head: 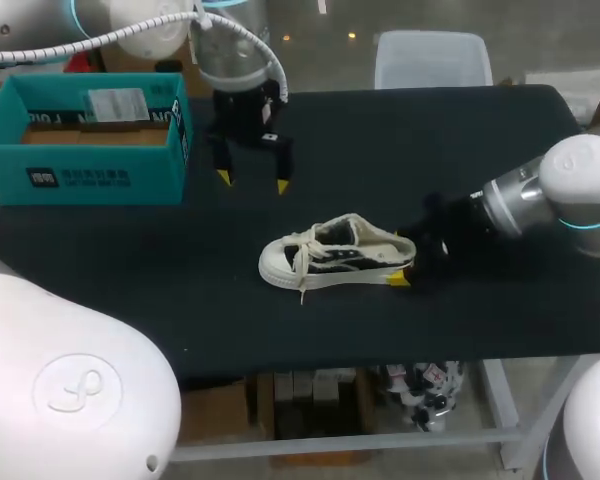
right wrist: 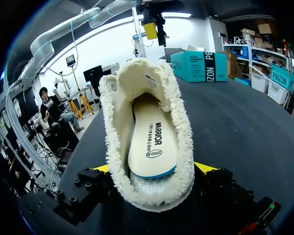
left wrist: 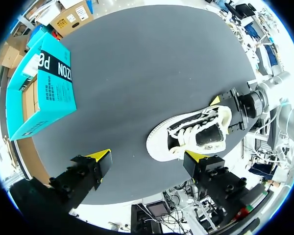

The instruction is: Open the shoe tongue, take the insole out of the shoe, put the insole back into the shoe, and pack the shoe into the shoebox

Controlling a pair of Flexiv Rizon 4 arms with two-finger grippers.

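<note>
Right wrist view alone shows insole [right wrist: 149, 147]; right tool [right wrist: 154, 168] straddles shoe [right wrist: 182, 129], left tool [left wrist: 149, 155] apart.

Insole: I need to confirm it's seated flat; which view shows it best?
Right wrist view: it looks straight into the shoe, with the insole lying flat inside. Head view shows only the shoe's upper and laces; left wrist view, just a dark opening.

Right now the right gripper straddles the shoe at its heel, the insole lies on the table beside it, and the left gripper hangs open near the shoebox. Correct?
One error: the insole is inside the shoe, not on the table, as the right wrist view shows. The right gripper does straddle the heel, and the left gripper hangs open near the shoebox.
</note>
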